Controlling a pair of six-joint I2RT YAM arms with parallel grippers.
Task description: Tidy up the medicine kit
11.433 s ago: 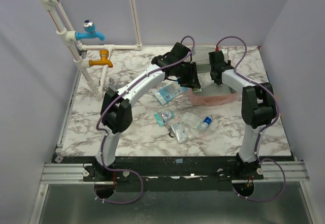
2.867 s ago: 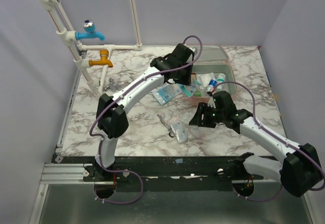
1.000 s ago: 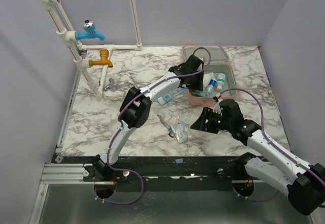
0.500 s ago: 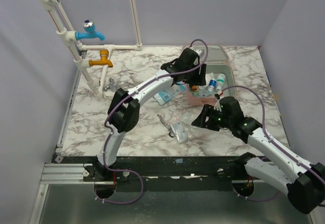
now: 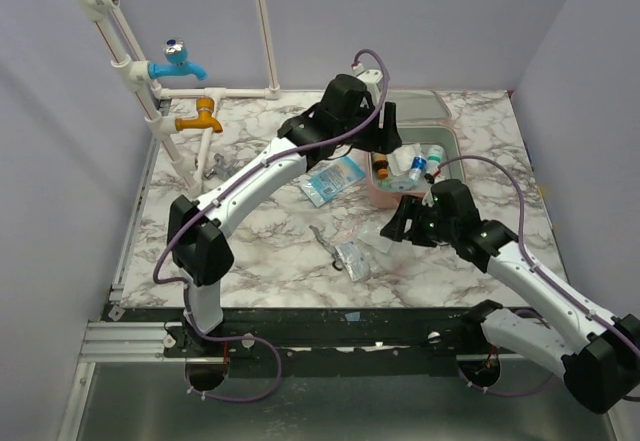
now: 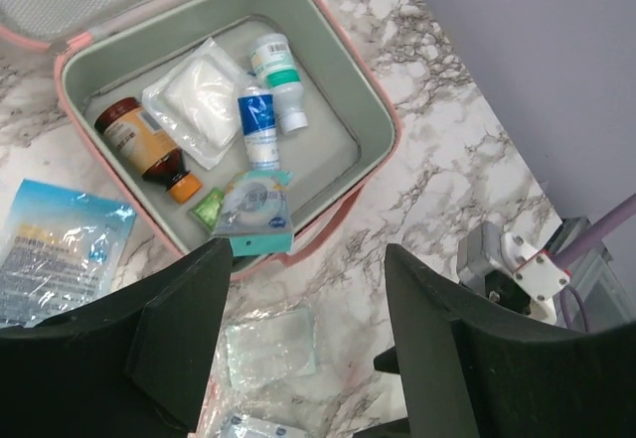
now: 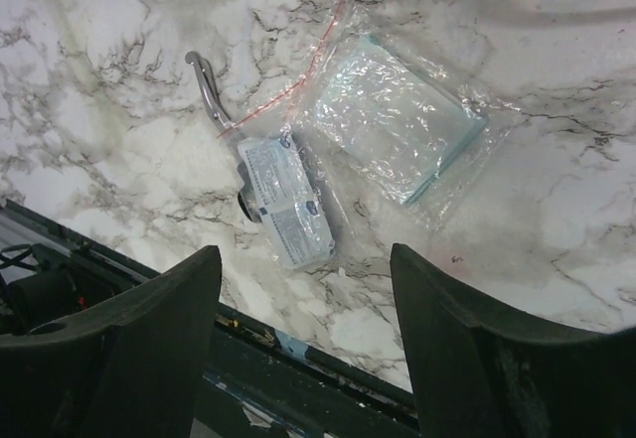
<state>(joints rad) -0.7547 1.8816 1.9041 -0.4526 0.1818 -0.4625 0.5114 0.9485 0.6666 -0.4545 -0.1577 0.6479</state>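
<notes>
- Evidently the left gripper (image 6: pixel 308 344) hangs open and empty over the near rim of the medicine kit (image 6: pixel 370 110), probably because a teal packet (image 6: pixel 256 210) now leans inside there.
- The kit sits far right on the table (image 5: pixel 250 231), mouth up for loading. Its lid lies flat on the far side, so the long axis runs near to far.
- The right gripper (image 7: pixel 303 349) hovers open above a clear zip bag (image 7: pixel 393 120), likely the next pick.

Soft, even overhead light fills the enclosure, leaving the marble worktop (image 5: pixel 260 251) bright and only faint shadows beneath the arms (image 5: pixel 250 176). Glare glints off a clear plastic packet (image 7: pixel 393 120) in the right wrist view. Both wrist views are sharp at centre; the dark fingers (image 6: pixel 169 349) nearest the lens blur slightly.
</notes>
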